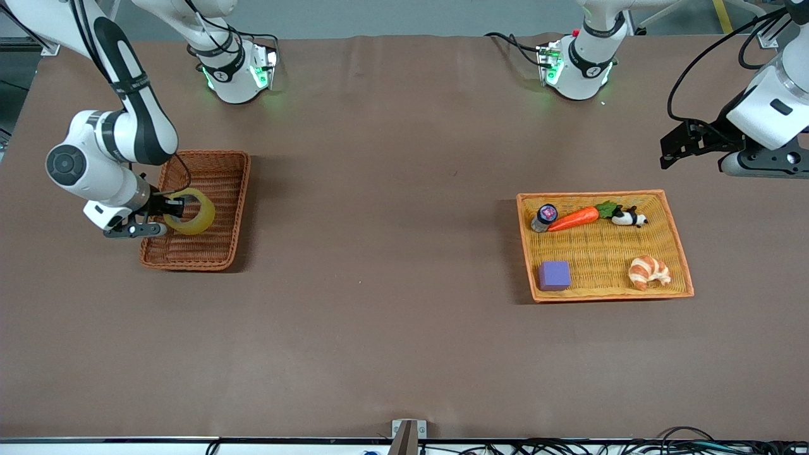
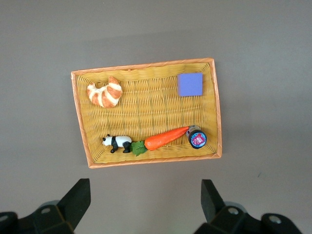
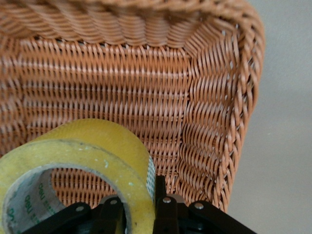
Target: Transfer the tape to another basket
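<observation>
Yellow tape hangs in the right gripper, just above the floor of the dark brown basket. The right gripper's two fingers pinch the wall of the roll, one finger inside the round hole and one outside. The roll hangs roughly flat, not on its edge. In the right wrist view the tape sits close to the basket's woven wall. This basket lies toward the right arm's end of the table.

The left arm waits. The left gripper is up in the air over bare table, near the orange tray at the left arm's end. Its fingers are spread wide apart and hold nothing.

In the tray lie a carrot, a small panda toy, a little jar, a purple block and a croissant. The jar touches the tip of the carrot. The block and croissant are nearer the front camera.
</observation>
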Robot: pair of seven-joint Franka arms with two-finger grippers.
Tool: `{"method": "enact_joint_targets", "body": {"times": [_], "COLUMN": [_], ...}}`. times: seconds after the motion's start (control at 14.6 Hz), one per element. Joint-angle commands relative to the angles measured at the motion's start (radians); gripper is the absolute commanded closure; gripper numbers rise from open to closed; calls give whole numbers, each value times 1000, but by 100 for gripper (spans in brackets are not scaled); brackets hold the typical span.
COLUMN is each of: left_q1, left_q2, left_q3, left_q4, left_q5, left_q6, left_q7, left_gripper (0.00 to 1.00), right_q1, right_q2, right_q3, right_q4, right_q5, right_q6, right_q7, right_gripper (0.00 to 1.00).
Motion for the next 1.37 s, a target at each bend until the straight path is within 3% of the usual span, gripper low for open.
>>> {"method": "enact_joint_targets", "body": {"times": [0.0,0.14,0.21,0.27,0.34,0.41,0.55,0.82,0.96,1.16,1.3], "left_q1": [6,6,6,6,6,6,6,2,2,-3,-2], "left_q2": [-1,-1,-1,1,1,4,9,9,10,10,16], "left_q3": [-8,-6,-8,-8,-8,-8,-8,-8,-8,-8,-9], "left_q4": [31,29,29,29,29,29,31,29,29,29,31], "left_q5": [-9,-10,-10,-10,-10,-10,-9,-7,-7,4,2], "left_q6": [-22,-23,-23,-23,-23,-23,-23,-23,-23,-23,-23], "left_q7": [-12,-12,-12,-12,-12,-12,-10,-10,-10,-9,-12], "left_gripper": [0,0,0,0,0,0,0,0,0,0,0], "right_q1": [-5,-5,-5,-5,-5,-3,0,8,5,5,3], "right_q2": [-11,12,21,23,18,-1,-47,-49,-55,-64,-52], "right_q3": [-1,-2,-2,-2,-2,-1,4,13,56,71,85], "right_q4": [-45,-45,-45,-42,-36,-26,74,392,500,676,853], "right_q5": [16,18,16,16,16,16,18,20,20,21,21], "right_q6": [50,57,57,57,43,19,-134,-457,-546,-627,-789], "right_q7": [-28,-27,-27,-27,-24,-16,-10,54,125,156,156], "right_gripper": [92,84,71,45,7,0,0,0,0,0,0]}}
